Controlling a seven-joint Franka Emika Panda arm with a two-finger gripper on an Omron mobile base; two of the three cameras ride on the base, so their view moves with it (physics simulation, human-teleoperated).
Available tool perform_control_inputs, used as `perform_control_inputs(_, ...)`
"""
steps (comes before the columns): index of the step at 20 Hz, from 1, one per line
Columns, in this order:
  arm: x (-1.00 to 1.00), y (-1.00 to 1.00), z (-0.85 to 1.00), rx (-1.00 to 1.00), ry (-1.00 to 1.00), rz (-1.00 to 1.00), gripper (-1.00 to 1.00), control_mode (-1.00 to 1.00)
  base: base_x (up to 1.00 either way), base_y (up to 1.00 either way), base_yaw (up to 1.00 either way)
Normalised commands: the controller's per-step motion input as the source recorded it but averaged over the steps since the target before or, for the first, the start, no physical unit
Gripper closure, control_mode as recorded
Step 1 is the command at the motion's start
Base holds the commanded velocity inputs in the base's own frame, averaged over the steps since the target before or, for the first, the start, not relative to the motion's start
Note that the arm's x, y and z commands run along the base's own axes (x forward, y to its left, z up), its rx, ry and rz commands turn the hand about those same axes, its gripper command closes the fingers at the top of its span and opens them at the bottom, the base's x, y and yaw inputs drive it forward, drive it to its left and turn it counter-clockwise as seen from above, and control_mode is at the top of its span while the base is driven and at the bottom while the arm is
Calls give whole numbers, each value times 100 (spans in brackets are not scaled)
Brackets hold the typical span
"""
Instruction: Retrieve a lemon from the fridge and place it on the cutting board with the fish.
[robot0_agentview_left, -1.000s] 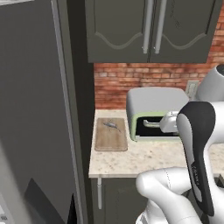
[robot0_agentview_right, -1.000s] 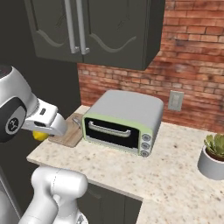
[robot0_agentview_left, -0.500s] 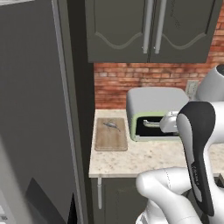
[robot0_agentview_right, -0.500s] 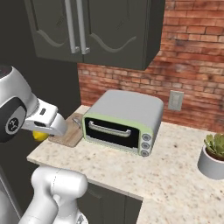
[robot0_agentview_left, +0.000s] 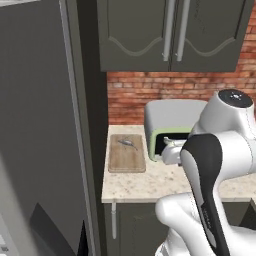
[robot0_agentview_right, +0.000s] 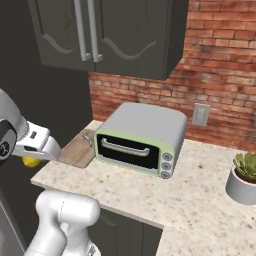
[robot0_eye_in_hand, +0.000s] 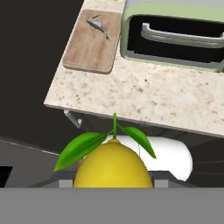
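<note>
the tool is clenched around the lemon short of the counter edge, hand view alone revealing its green leaves.

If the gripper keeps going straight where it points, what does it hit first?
Probably the speckled beige countertop, in front of the tan wooden cutting board. The gripper, shut on the yellow leafy lemon, points down there; depth unclear.

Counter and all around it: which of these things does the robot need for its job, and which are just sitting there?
Needed:
- lemon, held in the claw
- cutting board
- fish lying on that board
- fridge

Just sitting there:
- toaster oven
- potted plant
- upper cabinets
- wall socket
</note>
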Motion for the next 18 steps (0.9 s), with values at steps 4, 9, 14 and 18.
perform_control_inputs(4, 17, 2, -14, 0, 0, 12, 100, -100, 0, 0, 0)
perform_control_inputs(9, 25, -4, -11, 3, 0, 15, 100, -100, 0, 0, 0)
perform_control_inputs(14, 19, 20, -19, -15, 4, 26, 100, -100, 0, 0, 0)
perform_control_inputs(18, 43, 1, -22, -13, 0, 33, 100, -100, 0, 0, 0)
